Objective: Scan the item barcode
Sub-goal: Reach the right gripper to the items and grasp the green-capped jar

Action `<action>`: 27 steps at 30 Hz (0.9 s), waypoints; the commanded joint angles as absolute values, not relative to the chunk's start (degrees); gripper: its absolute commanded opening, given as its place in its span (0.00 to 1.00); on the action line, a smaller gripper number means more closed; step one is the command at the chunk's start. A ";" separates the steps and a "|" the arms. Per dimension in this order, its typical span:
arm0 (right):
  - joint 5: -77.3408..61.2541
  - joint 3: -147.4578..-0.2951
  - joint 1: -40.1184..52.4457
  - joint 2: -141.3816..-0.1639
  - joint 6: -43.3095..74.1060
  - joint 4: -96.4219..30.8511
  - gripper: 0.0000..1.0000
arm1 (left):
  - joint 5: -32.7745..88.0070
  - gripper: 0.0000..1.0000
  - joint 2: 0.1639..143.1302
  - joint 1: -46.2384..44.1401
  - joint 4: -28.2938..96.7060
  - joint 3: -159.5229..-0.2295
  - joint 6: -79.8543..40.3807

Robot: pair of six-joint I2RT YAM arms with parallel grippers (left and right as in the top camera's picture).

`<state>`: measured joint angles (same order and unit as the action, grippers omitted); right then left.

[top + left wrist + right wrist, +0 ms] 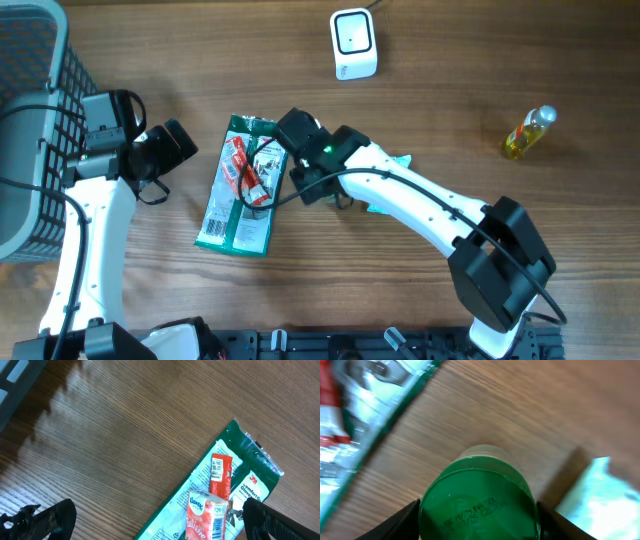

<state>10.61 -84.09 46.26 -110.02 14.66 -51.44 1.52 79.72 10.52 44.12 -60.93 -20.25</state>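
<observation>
**Right jaws flank the green-capped bottle**

On the wooden table (pixel 450 80) a mesh basket (pixel 30 60) sits far left. The glove pack (pixel 235 225), with a red tissue packet (pixel 235 160) on it, lies just beside the green-capped bottle (pixel 479 500). The bottle stands between the fingers of the right gripper (pixel 479 522); whether they pinch it, I cannot tell. The jaws of the left gripper (pixel 160 522) are spread wide. The white scanner (pixel 353 44) stands well apart.

Table (pixel 450 60): brown wood grain throughout. Glove packet (pixel 225 225): green and white with dark print; tissue pack (pixel 205 515): red and pink with white barcode panels. Cap (pixel 479 500): green; scanner (pixel 353 45): white, dark face; right-hand bottle (pixel 527 133): yellow; left basket (pixel 30 120): dark grey mesh.
</observation>
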 commanded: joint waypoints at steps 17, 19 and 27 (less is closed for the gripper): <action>4.56 -92.95 40.47 -111.15 39.33 -57.56 1.00 | 0.97 1.00 80.05 10.72 43.99 -61.14 -20.18; 4.38 -91.79 40.71 -111.24 44.38 -57.71 1.00 | 0.97 1.00 80.05 10.72 43.99 -61.14 -20.18; 4.91 -89.47 40.75 -111.24 46.17 -58.17 1.00 | 0.97 1.00 80.05 10.72 43.99 -61.14 -20.18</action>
<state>6.42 -90.74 40.51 -110.08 42.33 -58.92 1.52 79.72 10.52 44.12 -60.93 -20.25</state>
